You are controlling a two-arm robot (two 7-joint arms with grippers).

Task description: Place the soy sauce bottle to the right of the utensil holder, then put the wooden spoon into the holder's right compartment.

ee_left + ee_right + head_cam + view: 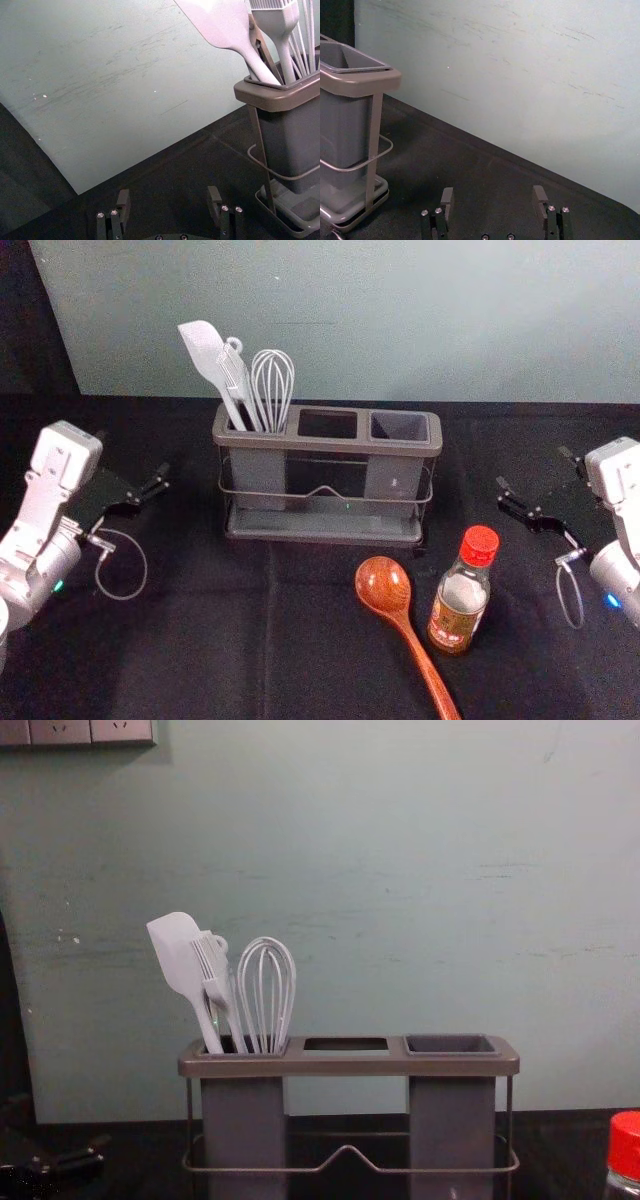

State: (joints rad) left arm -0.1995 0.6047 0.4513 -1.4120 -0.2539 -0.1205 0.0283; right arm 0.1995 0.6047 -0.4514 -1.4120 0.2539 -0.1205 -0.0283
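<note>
Soy sauce bottle (458, 600): long axis upright, lower right of head view, below and left of the nearer right gripper (493, 196), fingers spread. Left gripper (169, 195) idle at frame left, likewise spread.

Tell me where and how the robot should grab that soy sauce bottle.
I'd take the bottle around its label, below the red cap, with the right gripper coming from the robot's right. It stands upright, so jaws either side should suit; the wooden spoon lies close on its left, making that approach tighter.
</note>
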